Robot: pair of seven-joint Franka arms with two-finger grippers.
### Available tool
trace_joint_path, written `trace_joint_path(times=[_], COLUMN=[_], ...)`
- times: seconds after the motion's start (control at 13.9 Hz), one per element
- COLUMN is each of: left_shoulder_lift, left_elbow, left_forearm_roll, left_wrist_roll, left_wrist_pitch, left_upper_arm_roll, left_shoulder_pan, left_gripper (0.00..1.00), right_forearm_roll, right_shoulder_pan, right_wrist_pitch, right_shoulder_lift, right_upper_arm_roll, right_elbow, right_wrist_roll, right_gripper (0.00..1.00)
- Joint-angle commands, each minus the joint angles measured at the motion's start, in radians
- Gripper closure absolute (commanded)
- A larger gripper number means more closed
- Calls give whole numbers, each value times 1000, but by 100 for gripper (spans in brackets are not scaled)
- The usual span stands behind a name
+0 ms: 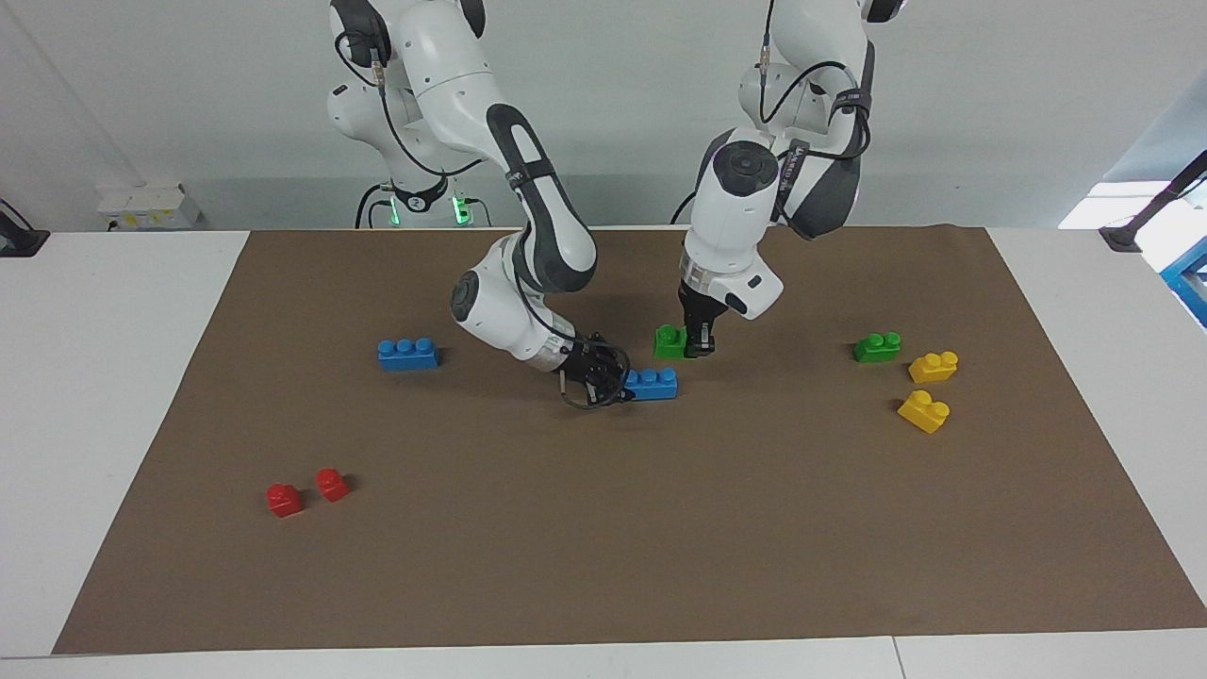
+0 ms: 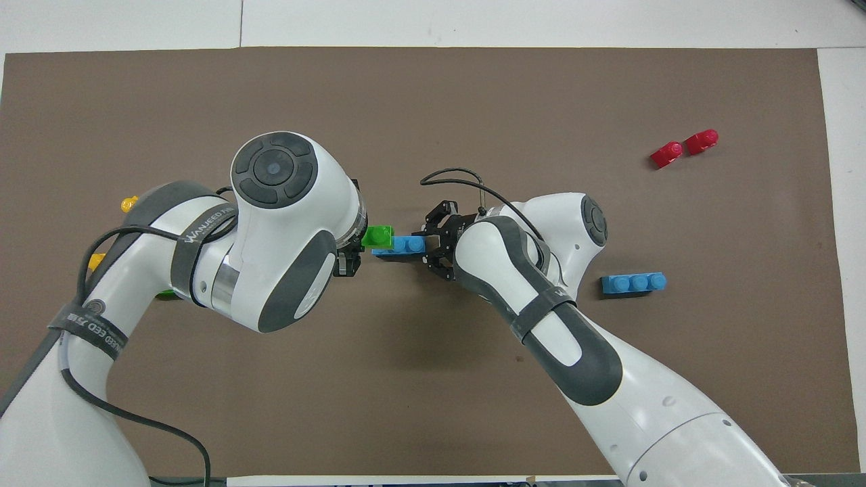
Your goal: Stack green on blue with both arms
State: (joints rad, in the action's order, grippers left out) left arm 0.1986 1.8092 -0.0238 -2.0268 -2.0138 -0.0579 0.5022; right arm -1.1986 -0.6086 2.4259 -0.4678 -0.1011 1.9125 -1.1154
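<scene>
Near the middle of the desk [image 1: 141, 311], on the brown mat [image 1: 603, 556], the right gripper [image 1: 618, 382] lies low with its jaws closed on one end of a blue brick [image 1: 653, 383], the end toward the right arm's side; the brick sits level at or just above the mat, and I cannot tell whether it touches. The left gripper [image 1: 699, 348] hangs above the mat just beside it, jaws clamped on a green brick [image 1: 669, 341] held studs up. From above, the green brick [image 2: 377, 235] overlaps the free end of the blue brick [image 2: 406, 244], yet seen across the desk it sits higher and slightly to the side, so the two look close but not joined. A second blue brick [image 1: 407, 354] rests on the mat toward the right arm's end of the desk. A second green brick [image 1: 877, 347] lies toward the left arm's end, with two yellow bricks [image 1: 933, 366] [image 1: 924, 411] just beside it, one a little farther from the robots than the other. Two small red bricks [image 1: 285, 500] [image 1: 332, 484] sit side by side near the corner of the mat on the right arm's end, well apart from everything else.
</scene>
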Motion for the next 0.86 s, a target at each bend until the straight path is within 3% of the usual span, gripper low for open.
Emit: trace_joint_path(times=[0.0,0.29,0.79], left_shoulder_lift=[-27,-14,13], left_elbow=[80,113,134], left_forearm_roll=[22,79,93], left_wrist_roll=[-62,-162,-165], left_wrist_pitch=[-59,-157,-210], left_upper_arm_roll=[16,16,15], left_shoulder_pan=[36,36,39], left_gripper=[100,100,100], right_forearm_roll=[-50,-53,-53], right_shoulder_pan=[-2,3,-2], right_wrist_pitch=[24,28,64], right_shoulder_lift=[-9,-9,-11], right_upper_arm_roll=[-2,-2,-2], right_elbow=[17,22,28], right_wrist_roll=[89,91,89], right_gripper=[100,100,100])
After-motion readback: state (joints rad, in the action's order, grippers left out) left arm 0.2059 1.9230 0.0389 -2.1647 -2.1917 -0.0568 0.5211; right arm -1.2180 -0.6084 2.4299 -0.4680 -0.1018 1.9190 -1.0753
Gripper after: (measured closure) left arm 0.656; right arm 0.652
